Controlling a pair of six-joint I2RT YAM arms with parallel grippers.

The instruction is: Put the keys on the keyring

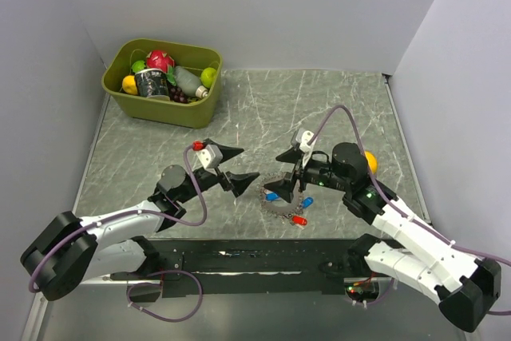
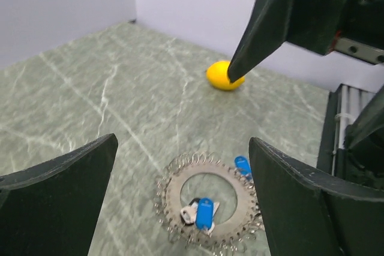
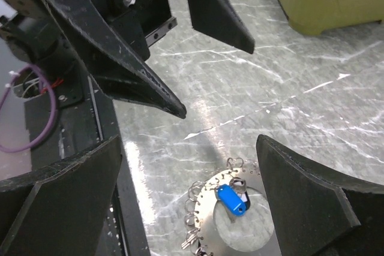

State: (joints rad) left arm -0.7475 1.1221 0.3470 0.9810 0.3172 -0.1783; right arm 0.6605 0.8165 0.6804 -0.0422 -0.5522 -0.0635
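Your left gripper (image 1: pixel 247 163) is spread wide with nothing between the fingers, and your right gripper (image 1: pixel 275 173) is just as wide and just as empty. The two face each other, tips close, hanging above the table.

Right below them, framed between the fingers in both wrist views, lies the keyring (image 2: pixel 174 193), a flat metal disc with a fringe of small wire loops round its rim. One blue key (image 2: pixel 204 213) sits across the centre hole, with a whitish and a dark one tucked against it. A second blue key (image 2: pixel 242 165) rests at the rim on the right gripper's side, and a red key (image 1: pixel 299 220) lies at the rim nearest the arm bases.

By my read, you're at the start: neither gripper has a key, and the middle cluster looks loose. Whether the rim keys are hooked into loops, I can't tell.

Out past the right gripper sits a lemon (image 2: pixel 225 76); a green bin (image 1: pixel 192 113) of fruit stands well beyond the left.
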